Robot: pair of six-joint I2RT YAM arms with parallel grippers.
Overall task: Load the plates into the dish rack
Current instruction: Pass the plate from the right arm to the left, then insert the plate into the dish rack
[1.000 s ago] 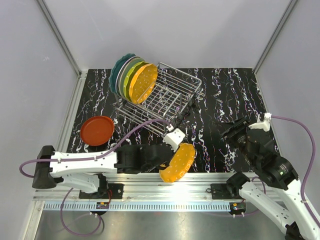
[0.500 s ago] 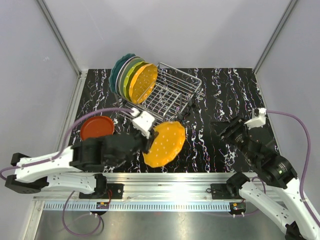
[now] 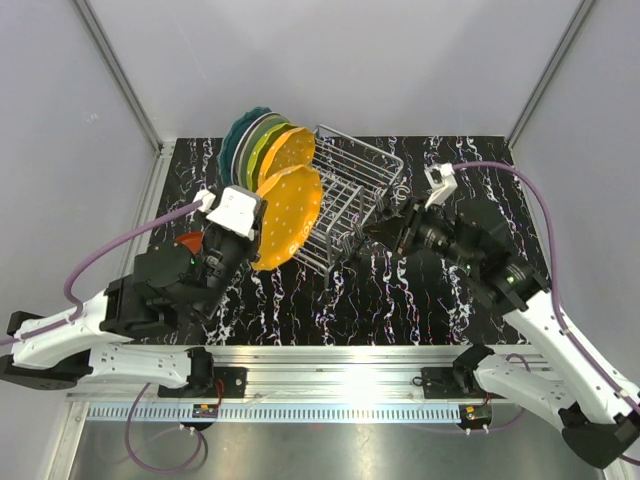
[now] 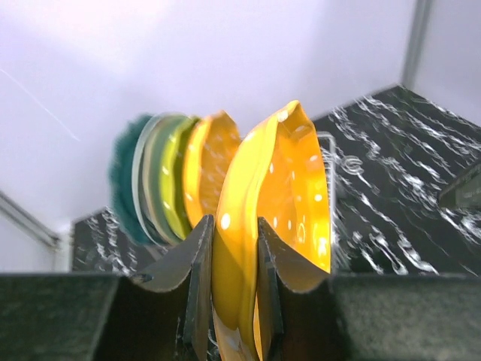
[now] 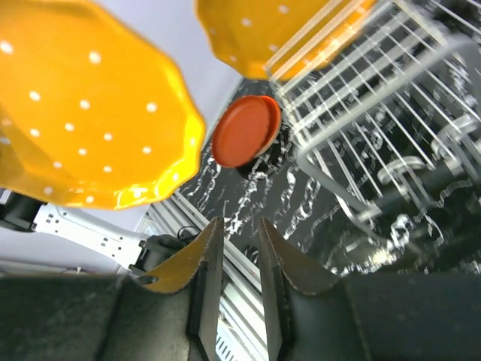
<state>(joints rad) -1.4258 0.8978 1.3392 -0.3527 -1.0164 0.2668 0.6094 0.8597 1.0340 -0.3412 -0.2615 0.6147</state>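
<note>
Rack (image 3: pixel 372 163): upright plates (image 3: pixel 252 145); left gripper (image 4: pixel 233 232) grips dotted plate (image 3: pixel 290 212).

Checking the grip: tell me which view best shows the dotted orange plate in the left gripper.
Left wrist: the held plate sits edge-on, rim pinched between both fingers. Top external shows its face beside the dish rack, grip hidden. Right wrist shows only its dotted face.
</note>
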